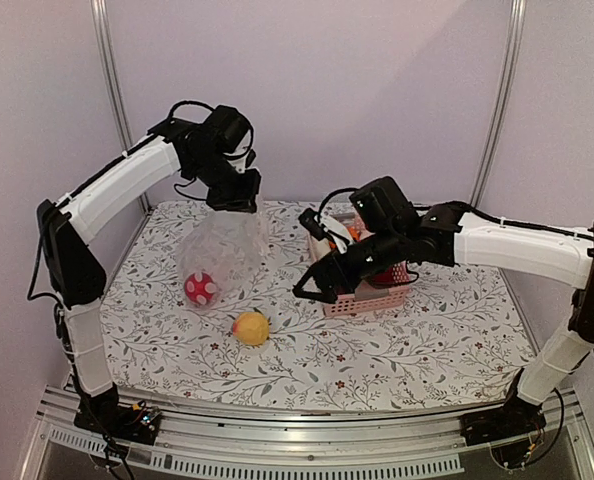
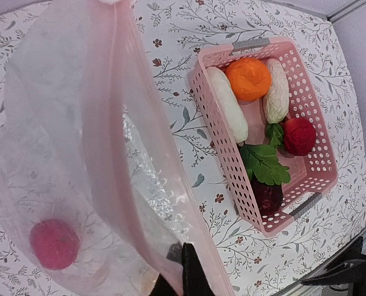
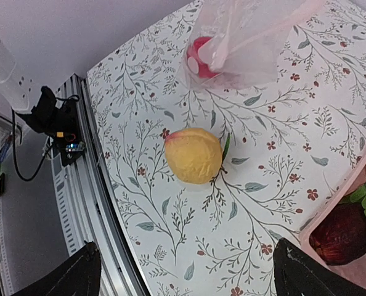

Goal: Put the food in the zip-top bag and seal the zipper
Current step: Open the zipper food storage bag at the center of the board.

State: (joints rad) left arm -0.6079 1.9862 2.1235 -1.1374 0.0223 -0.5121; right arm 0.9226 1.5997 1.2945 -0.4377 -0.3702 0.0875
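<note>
"Zip-top bag (image 1: pixel 222 250) first, from the top view: where was it?"

"It hung from the left gripper (image 1: pixel 235 200) over the left side of the table (image 1: pixel 427 350), its bottom seemingly touching the surface, probably so the mouth faced up for loading. One red spotted piece (image 1: pixel 201 288) lay inside. A yellow fruit (image 1: pixel 250 327) lay outside, just beside the bag. The right gripper (image 1: pixel 312 287) hovered at the near corner of the pink basket (image 1: pixel 362 305), on the side toward that fruit."

"And the left wrist view?"

"Dark fingers (image 2: pixel 189 274) looked clenched on the bag's edge, which fits how it hung. The basket held an orange piece (image 2: pixel 249 78), two cream-white ones (image 2: pixel 227 111), a red one (image 2: pixel 300 135), a leafy one (image 2: pixel 263 163) and a dark purple one (image 2: pixel 268 194), so most of the loading was not yet done."

"Right wrist?"

"Its jaws were spread wide, grasping nothing, with the yellow fruit lying ahead of them. I judged that the likely next pick. The zipper I could not make out, and sealing looked far off."
</note>
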